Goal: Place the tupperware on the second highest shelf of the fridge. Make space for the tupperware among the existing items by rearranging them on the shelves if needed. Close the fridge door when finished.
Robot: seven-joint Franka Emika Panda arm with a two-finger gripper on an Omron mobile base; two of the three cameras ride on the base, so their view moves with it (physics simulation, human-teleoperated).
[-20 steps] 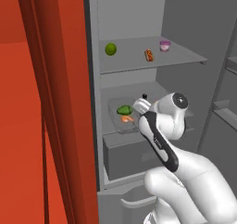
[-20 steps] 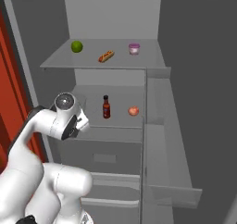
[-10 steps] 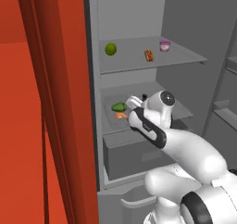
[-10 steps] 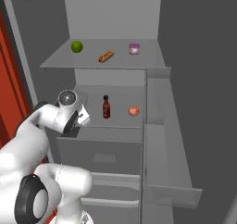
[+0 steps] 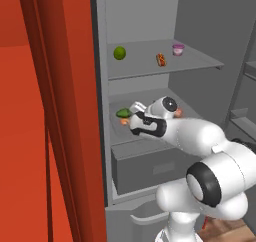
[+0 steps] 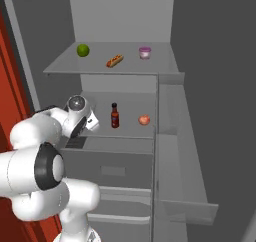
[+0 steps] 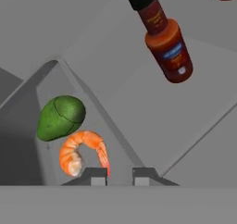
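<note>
The two-finger gripper (image 7: pixel 119 177) is clenched on the near wall of the clear, box-shaped plastic tupperware (image 7: pixel 28 126), which carries a green avocado (image 7: pixel 60 117) and an orange curled shrimp (image 7: pixel 83 151). The arm reaches deep into the tall grey fridge (image 5: pixel 145 16) so that the tupperware (image 5: pixel 122 114) sits at the left end of the flat grey second highest shelf (image 6: pixel 131 128), low over it or already resting on it; I cannot tell which. That end suits it because the dark red, black-capped bottle (image 6: pixel 115 116) stands mid-shelf and the small orange-pink round fruit (image 6: pixel 144 119) lies nearer the right edge, both well apart from the box, so rearranging looks unnecessary. On the top shelf the green lime (image 5: pixel 119 53), hot dog (image 5: pixel 161 59) and pink cup (image 5: pixel 178 49) stand spread out. The tall grey fridge door (image 6: pixel 210 61) is swung open, not yet closed.
</note>
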